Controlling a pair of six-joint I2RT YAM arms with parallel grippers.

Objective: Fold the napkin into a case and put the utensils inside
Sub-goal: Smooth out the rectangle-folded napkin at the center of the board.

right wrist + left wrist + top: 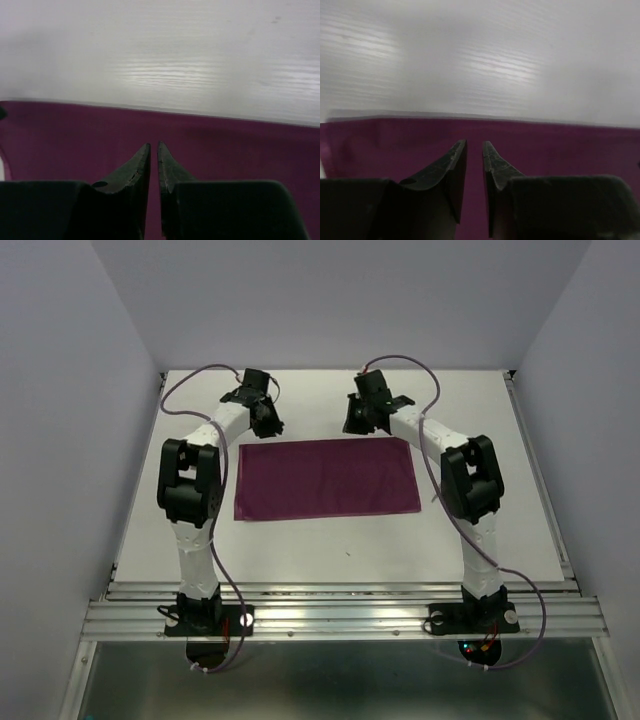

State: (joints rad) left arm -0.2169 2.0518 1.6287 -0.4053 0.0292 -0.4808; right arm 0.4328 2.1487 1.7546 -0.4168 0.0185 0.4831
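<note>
The plum-purple napkin (325, 478) lies flat on the white table (330, 540) as a wide rectangle, folded over once. My left gripper (268, 425) hovers at its far edge, left of the middle, and my right gripper (355, 425) at the same edge, just right of the middle. In the left wrist view the gripper (474, 144) has its jaws a narrow gap apart, with nothing between them, over the napkin (560, 150). In the right wrist view the gripper (154, 145) shows an even narrower gap, also empty, over the napkin (240, 150). No utensils are in view.
White walls (60, 440) close in the table on the left, right and back. A metal rail (340, 615) runs along the near edge, where both arm bases stand.
</note>
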